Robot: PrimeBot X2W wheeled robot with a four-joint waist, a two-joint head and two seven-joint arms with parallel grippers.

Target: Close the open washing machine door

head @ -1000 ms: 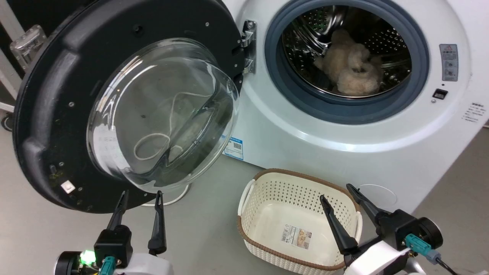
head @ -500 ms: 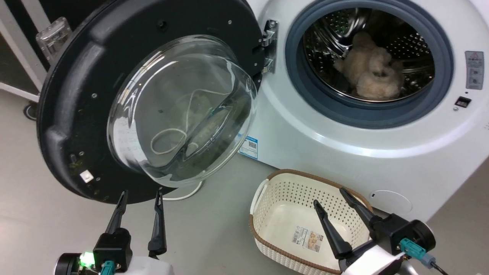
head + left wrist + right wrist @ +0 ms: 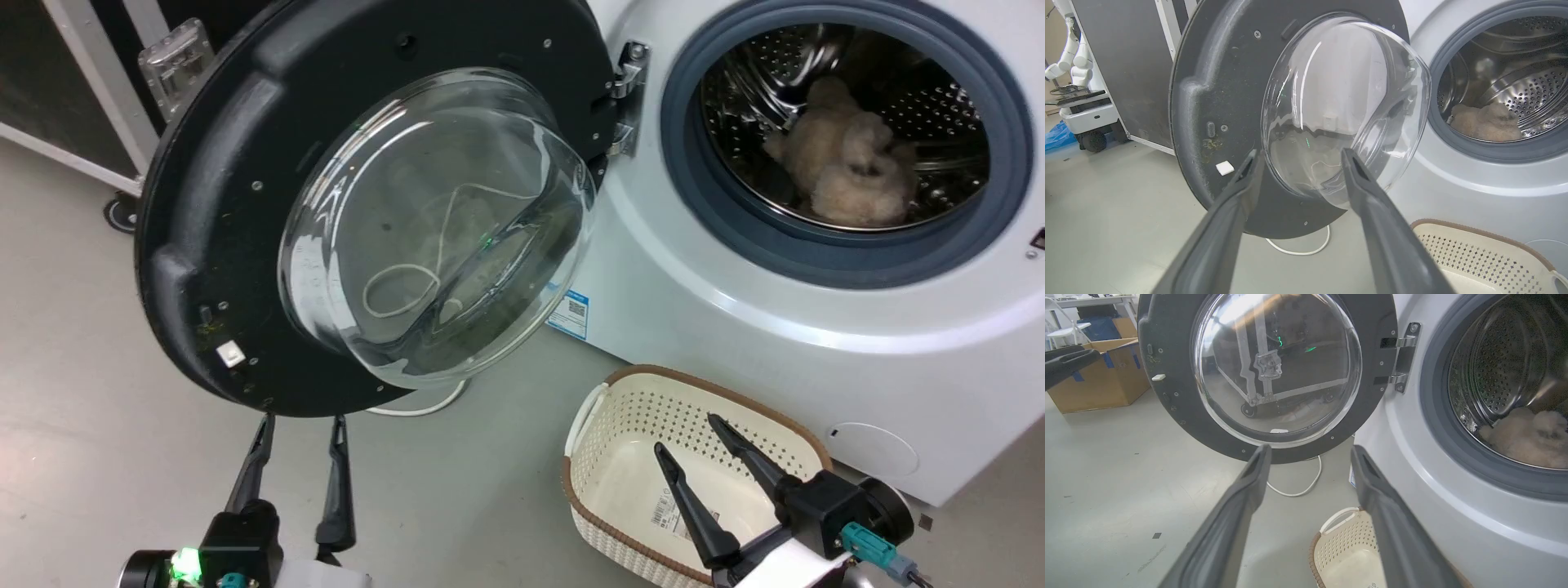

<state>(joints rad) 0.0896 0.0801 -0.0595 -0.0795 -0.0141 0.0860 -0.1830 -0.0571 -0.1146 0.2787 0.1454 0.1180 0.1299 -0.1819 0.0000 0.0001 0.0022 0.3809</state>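
The washing machine door, black-framed with a bulging clear glass bowl, stands wide open on its metal hinge at the left of the white washing machine. A beige plush lies in the steel drum. My left gripper is open just below the door's lower rim, apart from it; in the left wrist view this gripper points at the glass bowl. My right gripper is open above a basket. The right wrist view has the right gripper below the door.
A cream perforated basket sits on the floor before the machine. A white cable lies under the door. A black metal-edged case stands behind the door. A cardboard box is farther left. Grey floor lies open to the left.
The whole head picture has shifted right, so the camera has turned left. The door keeps its angle. Both grippers stay open, and the right one sits slightly lower and further left in the view.
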